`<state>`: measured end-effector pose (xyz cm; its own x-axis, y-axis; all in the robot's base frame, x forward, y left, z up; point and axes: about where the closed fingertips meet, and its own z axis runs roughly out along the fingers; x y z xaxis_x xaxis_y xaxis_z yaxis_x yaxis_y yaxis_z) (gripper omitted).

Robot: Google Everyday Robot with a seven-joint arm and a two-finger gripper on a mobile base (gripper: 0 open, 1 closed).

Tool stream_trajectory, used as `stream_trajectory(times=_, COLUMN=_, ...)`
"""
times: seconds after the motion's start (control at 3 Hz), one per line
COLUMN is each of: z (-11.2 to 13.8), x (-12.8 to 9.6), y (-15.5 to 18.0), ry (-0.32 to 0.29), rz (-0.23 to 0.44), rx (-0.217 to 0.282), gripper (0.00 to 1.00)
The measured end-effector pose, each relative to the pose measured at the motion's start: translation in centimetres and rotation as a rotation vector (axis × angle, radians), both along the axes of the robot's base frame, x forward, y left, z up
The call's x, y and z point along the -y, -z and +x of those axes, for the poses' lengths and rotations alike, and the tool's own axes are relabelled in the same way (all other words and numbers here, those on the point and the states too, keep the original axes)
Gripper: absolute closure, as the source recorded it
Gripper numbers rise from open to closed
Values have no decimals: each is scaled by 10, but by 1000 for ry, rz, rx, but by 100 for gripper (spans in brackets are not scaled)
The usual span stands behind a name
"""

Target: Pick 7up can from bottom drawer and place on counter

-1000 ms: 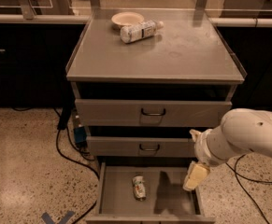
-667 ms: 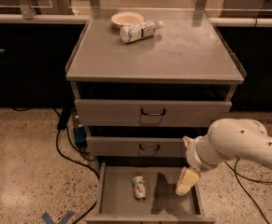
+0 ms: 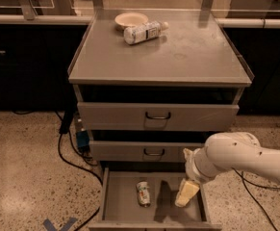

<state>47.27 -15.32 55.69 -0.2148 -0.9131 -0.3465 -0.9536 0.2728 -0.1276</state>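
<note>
The 7up can point(image 3: 143, 193) lies on its side on the grey floor of the bottom drawer point(image 3: 120, 211), which is pulled out. My gripper point(image 3: 186, 193) hangs over the right part of that drawer at the end of the white arm point(image 3: 235, 158), to the right of the can and apart from it. The counter point(image 3: 187, 57) is the flat grey top of the cabinet above.
A clear bottle with a white label point(image 3: 144, 32) lies on the counter at the back, next to a pale bowl point(image 3: 131, 19). The two upper drawers point(image 3: 158, 115) have dark handles. Black cables point(image 3: 67, 153) run over the floor left of the cabinet.
The arm and gripper have moved left and a little down over the bottom drawer, closer to the can. The can has not moved.
</note>
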Motion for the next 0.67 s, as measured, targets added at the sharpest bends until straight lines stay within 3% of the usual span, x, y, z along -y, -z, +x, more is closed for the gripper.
stream_trajectory(times=0.67, z=18, x=-6, y=56, ry=9, rz=-7, rx=-5, gripper=0)
